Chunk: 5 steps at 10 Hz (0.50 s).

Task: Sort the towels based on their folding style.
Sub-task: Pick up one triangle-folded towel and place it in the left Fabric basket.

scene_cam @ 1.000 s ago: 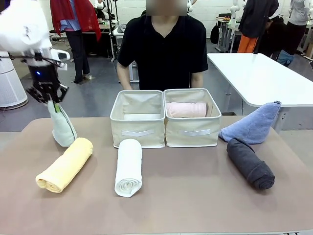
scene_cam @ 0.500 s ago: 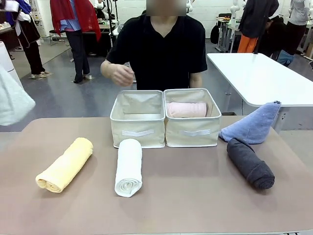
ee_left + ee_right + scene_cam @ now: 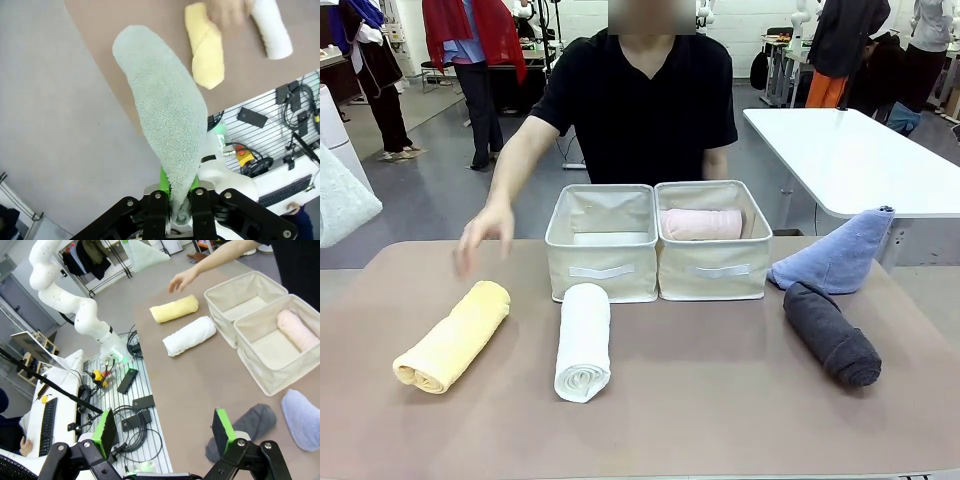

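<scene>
My left gripper [image 3: 180, 212] is shut on the narrow end of the pale mint cone towel [image 3: 165, 115], which hangs past the table's left edge [image 3: 340, 200]. On the table lie the rolled yellow towel [image 3: 453, 336] and the rolled white towel [image 3: 584, 341]. A rolled pink towel [image 3: 702, 223] lies in the right basket [image 3: 715, 270]. At the right stand the periwinkle cone towel [image 3: 840, 256] and the dark grey roll [image 3: 832, 334]. My right gripper [image 3: 164, 432] is open, high above the table's right side. The person's hand [image 3: 485, 232] hovers over the table just beyond the yellow towel.
The left basket [image 3: 602, 268] holds nothing. Both cream baskets stand side by side at the table's far middle, in front of the person. A white table [image 3: 860, 160] stands behind on the right. Cables and a keyboard lie off the table's near side.
My left arm has lifted the mint towel off the table and swung it left, out past the table edge. The person's hand has reached down toward the yellow towel.
</scene>
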Each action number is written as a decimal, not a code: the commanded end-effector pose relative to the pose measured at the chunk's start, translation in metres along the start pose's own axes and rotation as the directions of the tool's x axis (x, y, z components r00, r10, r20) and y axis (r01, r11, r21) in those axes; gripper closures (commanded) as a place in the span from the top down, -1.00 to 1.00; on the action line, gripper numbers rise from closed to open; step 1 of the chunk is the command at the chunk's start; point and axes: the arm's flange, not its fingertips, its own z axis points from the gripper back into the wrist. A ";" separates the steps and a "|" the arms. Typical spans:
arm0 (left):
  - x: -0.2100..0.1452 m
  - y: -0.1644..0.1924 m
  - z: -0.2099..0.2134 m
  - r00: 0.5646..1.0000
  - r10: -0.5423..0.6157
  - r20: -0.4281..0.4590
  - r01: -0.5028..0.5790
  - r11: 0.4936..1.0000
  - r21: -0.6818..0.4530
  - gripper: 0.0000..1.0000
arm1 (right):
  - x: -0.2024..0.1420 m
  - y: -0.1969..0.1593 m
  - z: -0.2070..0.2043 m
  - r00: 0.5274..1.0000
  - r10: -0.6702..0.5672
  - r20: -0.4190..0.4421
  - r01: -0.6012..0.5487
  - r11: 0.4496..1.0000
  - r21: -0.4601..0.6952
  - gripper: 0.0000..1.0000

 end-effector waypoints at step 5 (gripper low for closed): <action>-0.156 0.061 -0.009 0.994 0.007 -0.108 0.000 0.997 0.072 -0.71 | 0.000 -0.001 -0.001 0.999 0.018 0.031 -0.019 1.000 0.014 1.00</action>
